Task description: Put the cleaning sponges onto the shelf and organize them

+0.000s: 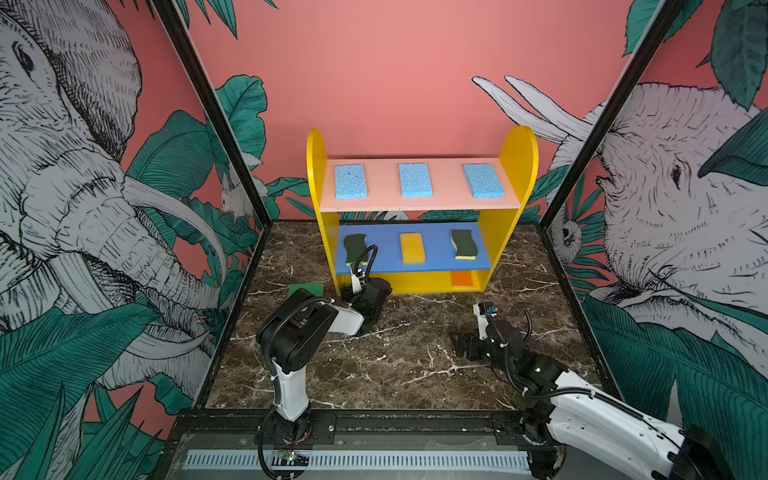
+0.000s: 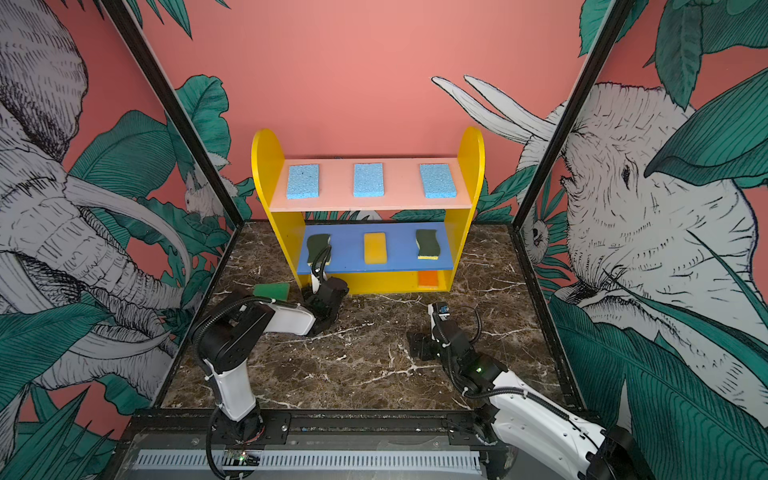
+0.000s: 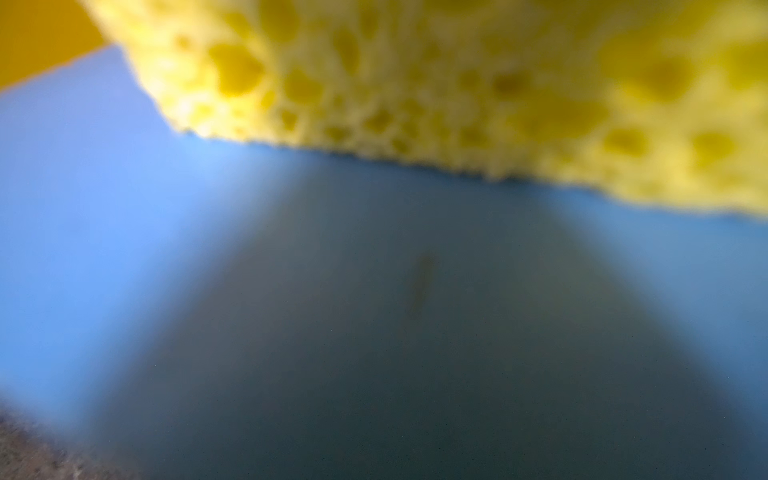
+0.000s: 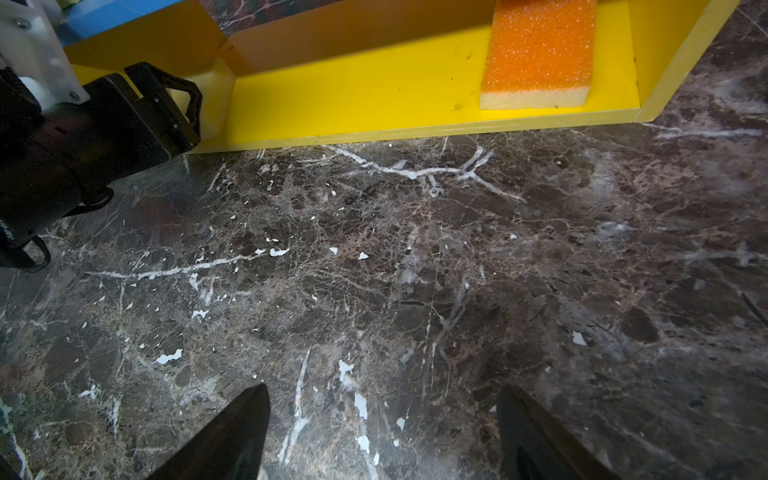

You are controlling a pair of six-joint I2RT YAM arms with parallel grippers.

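The shelf [image 1: 515,166] stands at the back. Three light-blue sponges [image 1: 415,179] lie on its pink top board. The blue middle board carries two wavy dark-green sponges [image 1: 464,244] with a yellow sponge [image 1: 412,248] between them. An orange sponge [image 4: 540,54] lies at the right of the yellow base. A bright green sponge [image 2: 272,290] lies on the floor left of the shelf. My left gripper [image 4: 187,104] reaches into the bottom tier's left end; its jaws are hidden. The left wrist view shows only a blurred yellow porous sponge [image 3: 415,83] and blue board. My right gripper [image 4: 382,436] hangs open over the floor.
The floor is dark marble [image 1: 407,357] inside a black-framed enclosure with patterned walls. My left arm's elbow [image 1: 299,332] stands in front of the green sponge. The right arm [image 1: 582,399] comes in from the front right corner.
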